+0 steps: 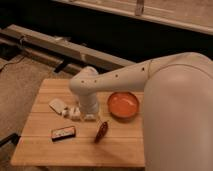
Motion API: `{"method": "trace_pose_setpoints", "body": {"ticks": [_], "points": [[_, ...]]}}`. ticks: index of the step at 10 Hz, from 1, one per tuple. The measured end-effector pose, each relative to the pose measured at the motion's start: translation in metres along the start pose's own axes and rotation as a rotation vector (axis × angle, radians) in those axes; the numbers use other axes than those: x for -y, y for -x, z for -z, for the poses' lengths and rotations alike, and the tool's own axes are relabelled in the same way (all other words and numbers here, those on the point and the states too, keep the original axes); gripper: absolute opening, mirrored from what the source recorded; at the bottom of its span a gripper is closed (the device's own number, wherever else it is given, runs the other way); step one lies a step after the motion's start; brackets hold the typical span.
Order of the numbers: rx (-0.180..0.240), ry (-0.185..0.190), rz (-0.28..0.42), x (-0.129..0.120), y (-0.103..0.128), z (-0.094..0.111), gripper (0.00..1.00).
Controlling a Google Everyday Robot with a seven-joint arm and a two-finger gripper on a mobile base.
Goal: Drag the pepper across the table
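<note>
The pepper (102,131), a small dark red tapered chili, lies on the light plank table (45,145) near the front middle, just below and left of the round orange bowl (123,104). My gripper (81,116) hangs from the white arm and sits low over the table, a short way up and left of the pepper, apart from it. The arm's wrist hides the top of the gripper.
A black rectangular block with white marks (63,133) lies at the front left. A small white object (58,105) lies left of the gripper. The arm's large white body covers the table's right side. Floor and a dark rail lie beyond the far edge.
</note>
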Motion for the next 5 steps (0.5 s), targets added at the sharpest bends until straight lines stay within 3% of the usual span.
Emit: {"method": "trace_pose_setpoints", "body": {"ticks": [5], "points": [[-0.079,0.043,-0.130,0.025,-0.031,-0.042,0.65]]}}
